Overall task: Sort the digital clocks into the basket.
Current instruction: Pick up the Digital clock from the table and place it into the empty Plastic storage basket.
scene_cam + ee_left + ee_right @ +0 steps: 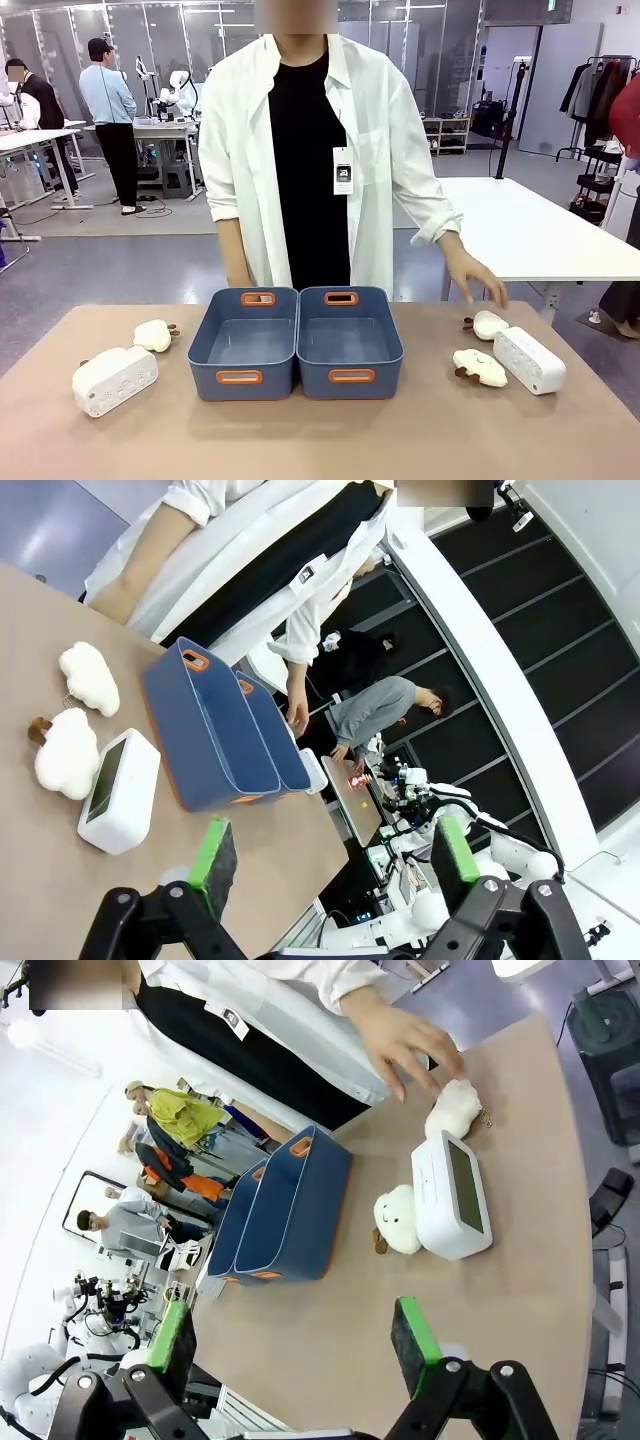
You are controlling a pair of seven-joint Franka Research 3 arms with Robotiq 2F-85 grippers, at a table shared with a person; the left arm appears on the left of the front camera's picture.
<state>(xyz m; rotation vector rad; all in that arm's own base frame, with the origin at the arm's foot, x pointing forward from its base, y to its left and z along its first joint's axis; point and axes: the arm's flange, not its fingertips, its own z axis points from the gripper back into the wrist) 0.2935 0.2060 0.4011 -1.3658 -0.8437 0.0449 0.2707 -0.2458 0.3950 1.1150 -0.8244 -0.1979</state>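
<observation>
Nearest the front camera, the left clock (115, 380) lies on the table (320, 440) at the robot's left, with its buttoned face turned toward the camera. It is outside and well apart from the baskets. One cream plush toy (153, 335) sits just behind it, between the clock and the left basket (272, 382).

The right clock (529, 360) lies at an angle on the other side of the table, beyond the right basket (318, 382). In the right wrist view its dark display faces away from the baskets. A second plush toy (480, 367) lies just beside its long edge, and a third plush toy (489, 324) lies close behind its far end. The person's hand (475, 278) is over that third toy with the fingers spread; whether it touches the toy cannot be told.

Both slate-blue baskets stand side by side in the middle of the table, their walls touching.

The left gripper (332, 855) hangs above the table by the left clock, its green-padded fingers spread wide and grasping nothing. The right gripper (294, 1335) hangs on the right clock's side, its fingers likewise released and apart.
</observation>
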